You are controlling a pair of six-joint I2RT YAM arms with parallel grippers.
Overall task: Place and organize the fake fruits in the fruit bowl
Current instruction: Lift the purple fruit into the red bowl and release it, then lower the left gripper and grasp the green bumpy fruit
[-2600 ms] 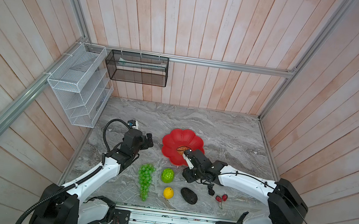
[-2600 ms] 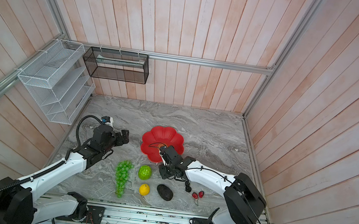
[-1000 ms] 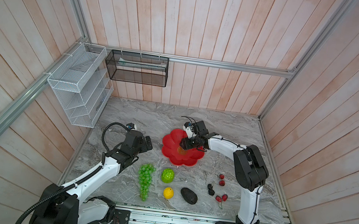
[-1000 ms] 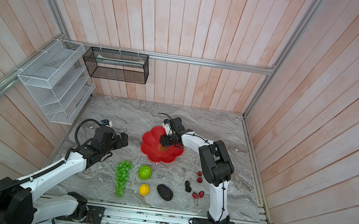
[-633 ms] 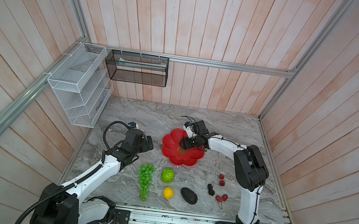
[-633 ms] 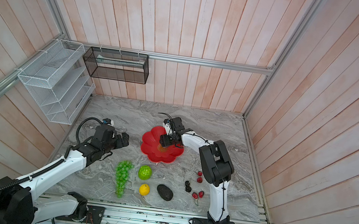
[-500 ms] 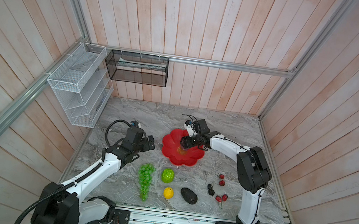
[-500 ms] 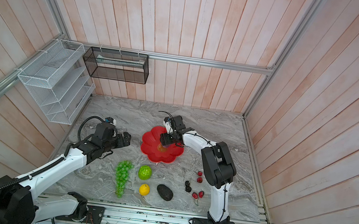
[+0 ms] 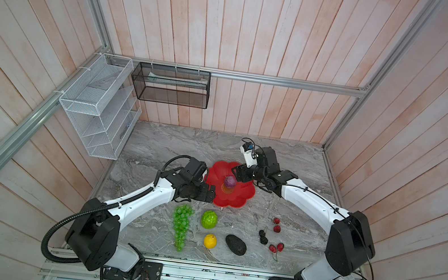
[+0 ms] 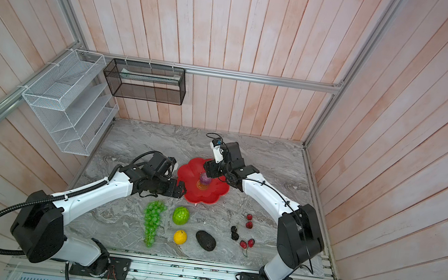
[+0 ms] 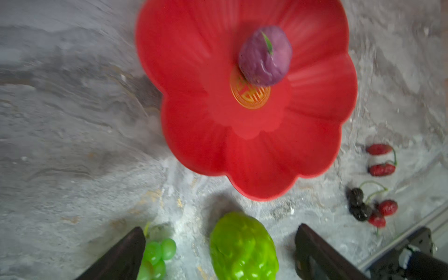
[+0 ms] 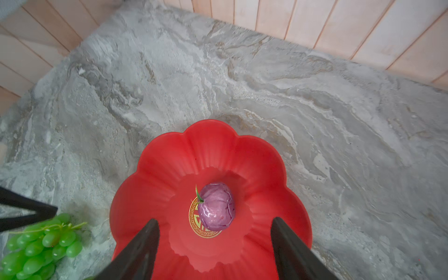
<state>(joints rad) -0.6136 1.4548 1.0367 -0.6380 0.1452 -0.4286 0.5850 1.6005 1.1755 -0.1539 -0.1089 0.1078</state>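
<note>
On the fruit bowl's [image 12: 169,157] gold emblem [image 11: 252,97] lay the purple ball [image 12: 215,206], untouched just beyond the right gripper's [image 12: 214,220] parted jaws. The left gripper [image 11: 220,228] hung wide open near the bumpy lime-green ball [image 11: 242,244].

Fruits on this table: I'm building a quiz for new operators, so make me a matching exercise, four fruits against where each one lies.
1 purple ball
2 grape bunch
3 avocado
4 lemon

a between lemon and black berries
b inside the fruit bowl
c left of the bumpy green ball
d between the grape bunch's tip and the avocado

Pairs: 1-b, 2-c, 3-a, 4-d
</note>
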